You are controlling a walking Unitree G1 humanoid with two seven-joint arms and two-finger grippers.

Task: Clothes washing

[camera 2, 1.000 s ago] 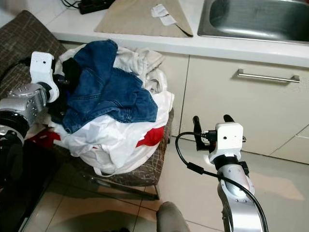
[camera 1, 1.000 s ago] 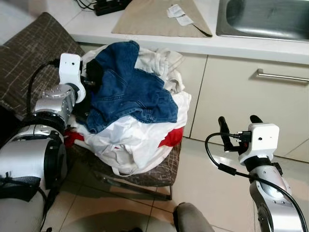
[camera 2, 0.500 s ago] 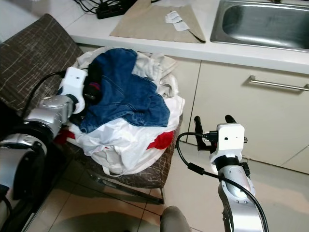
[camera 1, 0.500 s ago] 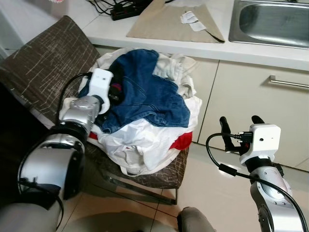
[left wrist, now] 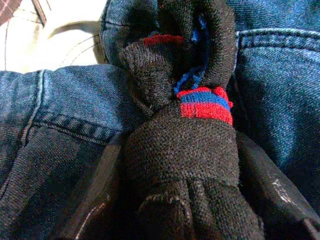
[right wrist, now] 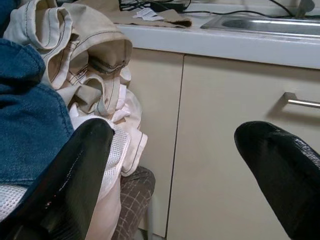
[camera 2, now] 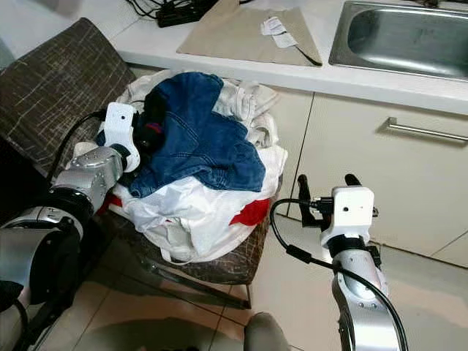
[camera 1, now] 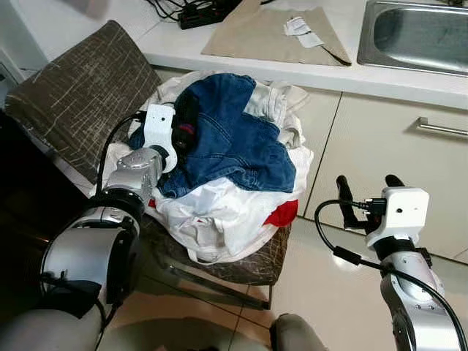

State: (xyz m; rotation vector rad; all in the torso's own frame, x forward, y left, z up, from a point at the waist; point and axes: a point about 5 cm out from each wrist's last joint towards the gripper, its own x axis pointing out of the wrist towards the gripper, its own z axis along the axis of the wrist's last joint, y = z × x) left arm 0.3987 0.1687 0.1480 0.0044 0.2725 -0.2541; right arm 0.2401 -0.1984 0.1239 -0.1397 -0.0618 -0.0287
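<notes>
The left gripper [left wrist: 180, 165] jaws are open around a rolled black sock [left wrist: 182, 140] atop the jeans [camera 1: 241, 146]; right gripper [camera 1: 369, 197], jaws spread empty, hangs well right.

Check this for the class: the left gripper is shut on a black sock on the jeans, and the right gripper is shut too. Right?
Not quite. The right gripper is open, fingers spread, as the right wrist view shows. The left gripper is open too, around the black sock on the jeans.
</notes>
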